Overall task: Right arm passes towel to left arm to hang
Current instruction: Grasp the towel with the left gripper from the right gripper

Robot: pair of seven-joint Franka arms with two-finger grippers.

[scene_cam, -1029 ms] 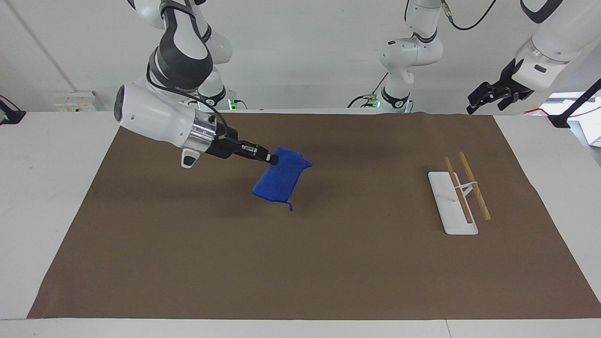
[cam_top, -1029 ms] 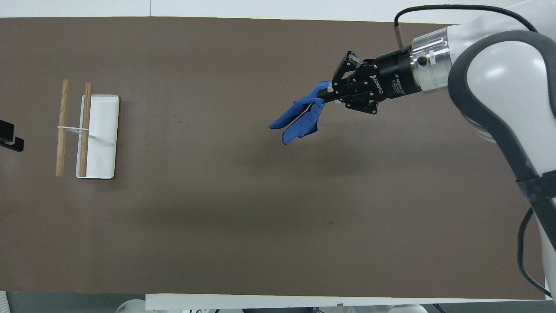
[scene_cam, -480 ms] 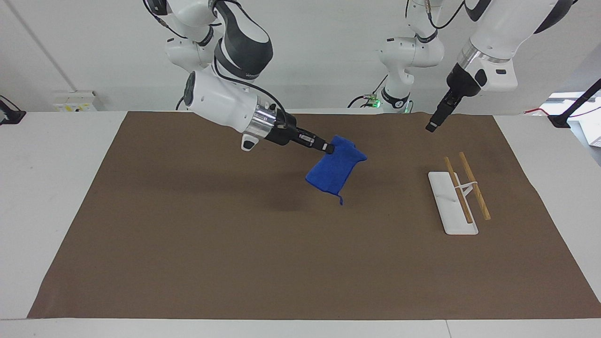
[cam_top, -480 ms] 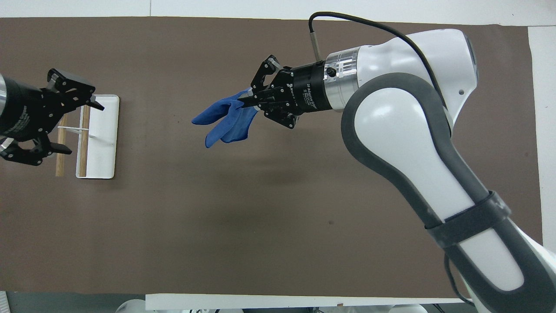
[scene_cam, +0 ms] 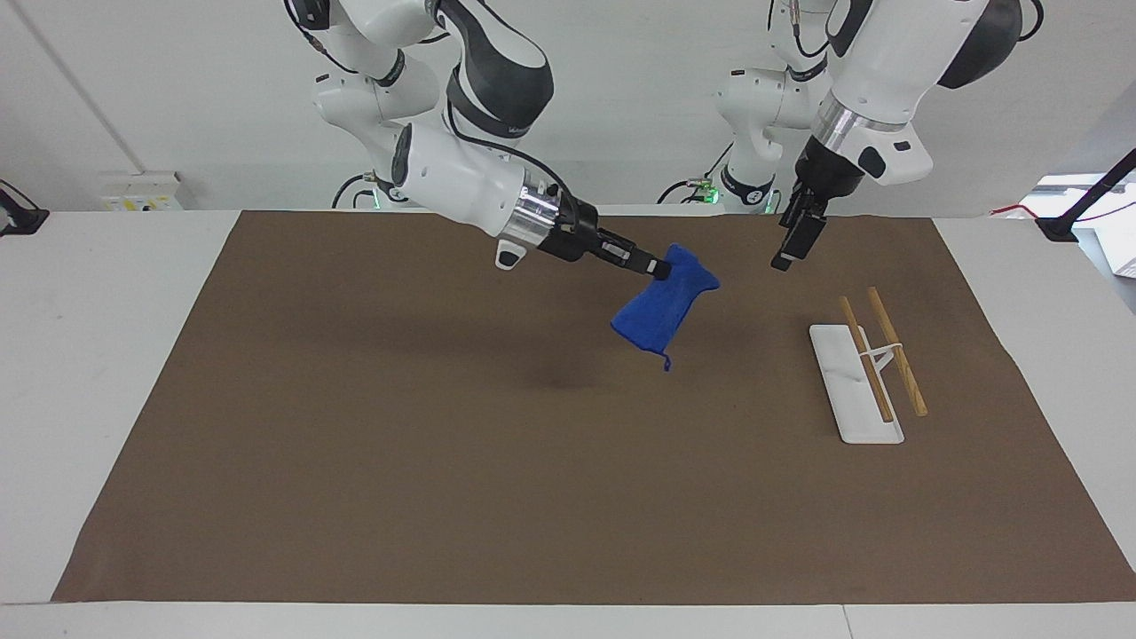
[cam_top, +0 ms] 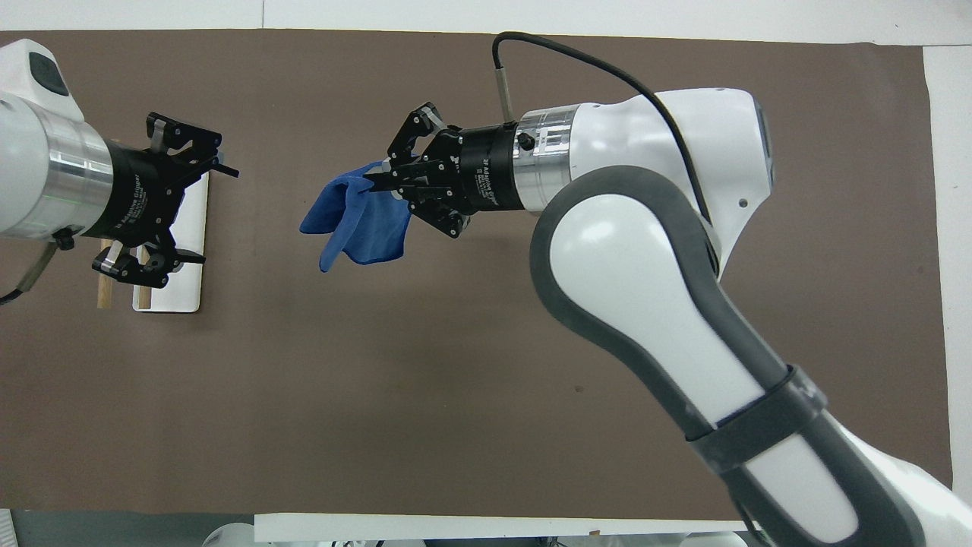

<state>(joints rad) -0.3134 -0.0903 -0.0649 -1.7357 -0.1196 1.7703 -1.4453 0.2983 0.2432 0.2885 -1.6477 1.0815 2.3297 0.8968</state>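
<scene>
Handover is close but not made. Upper right of the facing frame, the left claw (scene_cam: pixel 781 259) hangs spread and empty over the tabletop (scene_cam: pixel 373 461), a clear gap off the towel (scene_cam: pixel 664 303). At upper centre, the right claw (scene_cam: pixel 658 269) is pressed together on the towel's top edge, so the cloth dangles in the air, its loop lowest. Lower, at mid-right, the rack (scene_cam: pixel 865 373) stands bare: transfer and hanging both remain.
</scene>
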